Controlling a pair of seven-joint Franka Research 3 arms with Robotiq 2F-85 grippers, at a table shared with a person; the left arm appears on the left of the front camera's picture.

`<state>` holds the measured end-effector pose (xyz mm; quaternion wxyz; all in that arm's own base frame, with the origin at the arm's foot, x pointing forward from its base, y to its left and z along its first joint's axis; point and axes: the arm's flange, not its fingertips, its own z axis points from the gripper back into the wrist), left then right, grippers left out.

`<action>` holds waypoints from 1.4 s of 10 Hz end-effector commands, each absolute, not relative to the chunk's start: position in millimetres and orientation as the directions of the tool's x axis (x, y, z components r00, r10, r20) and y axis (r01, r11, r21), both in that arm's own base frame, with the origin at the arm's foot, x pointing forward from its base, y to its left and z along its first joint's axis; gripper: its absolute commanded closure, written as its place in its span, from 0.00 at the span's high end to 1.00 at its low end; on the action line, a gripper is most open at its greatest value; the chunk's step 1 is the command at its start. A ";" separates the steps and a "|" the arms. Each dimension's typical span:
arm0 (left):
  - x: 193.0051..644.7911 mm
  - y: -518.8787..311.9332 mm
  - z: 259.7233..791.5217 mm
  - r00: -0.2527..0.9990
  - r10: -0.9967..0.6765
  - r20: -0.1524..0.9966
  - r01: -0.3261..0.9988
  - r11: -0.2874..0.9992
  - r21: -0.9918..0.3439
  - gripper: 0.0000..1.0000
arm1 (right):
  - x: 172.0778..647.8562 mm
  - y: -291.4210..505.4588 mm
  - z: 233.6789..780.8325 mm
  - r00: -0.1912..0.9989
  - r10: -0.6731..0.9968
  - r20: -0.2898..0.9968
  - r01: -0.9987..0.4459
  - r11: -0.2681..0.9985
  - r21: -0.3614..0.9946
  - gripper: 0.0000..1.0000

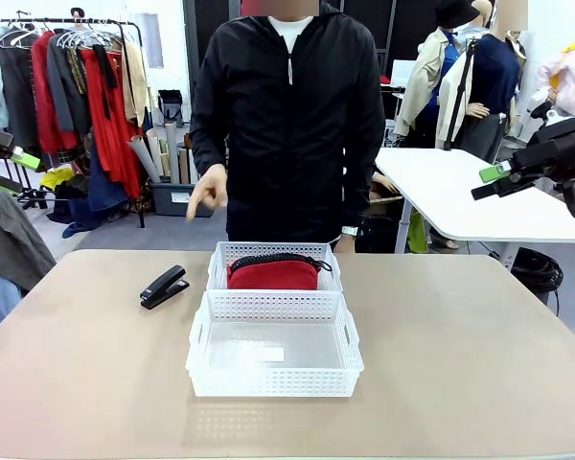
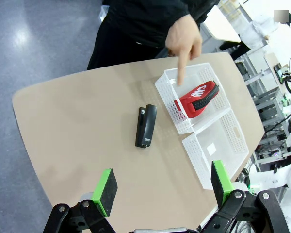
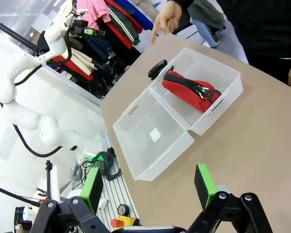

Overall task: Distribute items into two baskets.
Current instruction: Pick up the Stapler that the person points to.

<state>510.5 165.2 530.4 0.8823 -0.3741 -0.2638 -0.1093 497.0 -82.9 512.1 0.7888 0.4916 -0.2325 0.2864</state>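
Red fabric pouch [image 1: 273,275] with a black zipper lies in the far white lattice plastic basket [image 1: 249,250], nearly filling its width. The matching near white lattice basket [image 1: 268,381], touching the far one, holds nothing. A small black stapler [image 1: 163,287] lies flat on the tan bench [image 1: 460,355], just beside the far basket on the robot's left.

Both claws are released and raised well off the bench, gripping nothing: left claw [image 2: 162,183] with jaws wide, looking down on the stapler side; right claw [image 3: 148,185] likewise, well to the right of the baskets. The person's hand [image 2: 183,41] points downward by the far basket's corner.

Risks, as we judge them:
- A descent by the left arm could meet the pointing hand, which hangs close to the stapler.
- The stapler is low and narrow, so the pads may strike the bench or pinch off-centre and twist it.
- The stapler sits closer to the far basket, so it could end up in with the pouch.
- The baskets look light, and a clipped flared rim would shove both.
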 end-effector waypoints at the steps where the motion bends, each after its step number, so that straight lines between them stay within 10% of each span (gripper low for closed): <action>1: 510.2 165.1 531.7 0.834 0.012 0.552 0.392 0.692 -0.607 1.00 | 496.9 -83.8 512.0 0.729 0.221 0.648 -0.679 0.354 0.643 1.00; 14: 510.2 165.1 531.7 0.834 0.012 0.552 0.392 0.692 -0.607 1.00 | 496.9 -83.8 512.0 0.729 0.221 0.648 -0.679 0.354 0.643 1.00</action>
